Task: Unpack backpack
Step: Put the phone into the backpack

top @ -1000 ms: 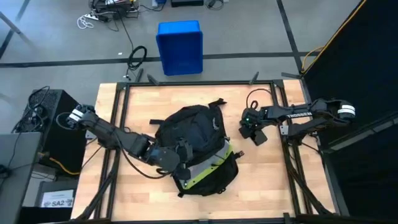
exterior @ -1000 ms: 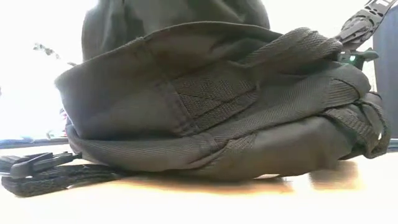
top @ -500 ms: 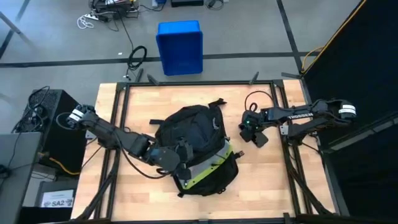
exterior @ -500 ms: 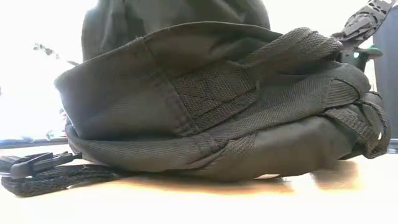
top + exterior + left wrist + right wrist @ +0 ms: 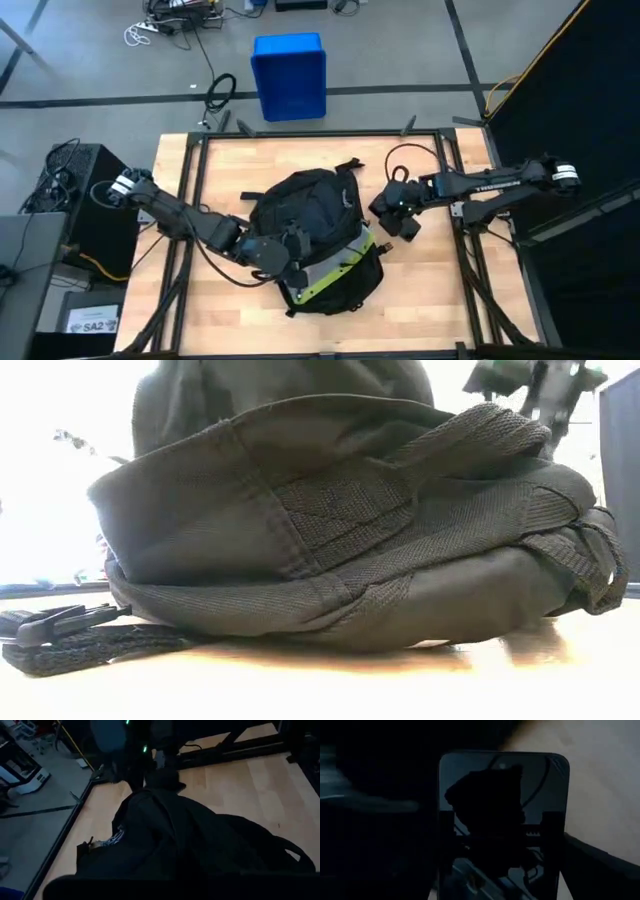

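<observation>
The black backpack lies on its side mid-table, with a grey and lime-green band showing on its near part. In the low view its bulk fills the picture. My left gripper sits against the backpack's left side; its wrist view looks over dark fabric and a zipper. My right gripper hangs just right of the backpack, shut on a flat black glossy slab, which mirrors the gripper. In the low view this gripper is high above the backpack. My right gripper holds the glossy slab clear of the table, beside the backpack's right side. The slab's far end points away from the wrist. The slab itself hides where the fingers meet it.
A blue bin stands on the floor beyond the far edge. A black box stands left of the table. A loose strap with a buckle lies on the wood. Bare wood shows near right.
My right gripper has gone toward the table's left edge, closer to the backpack, and has risen, carrying the slab along. The backpack has stayed where it was.
</observation>
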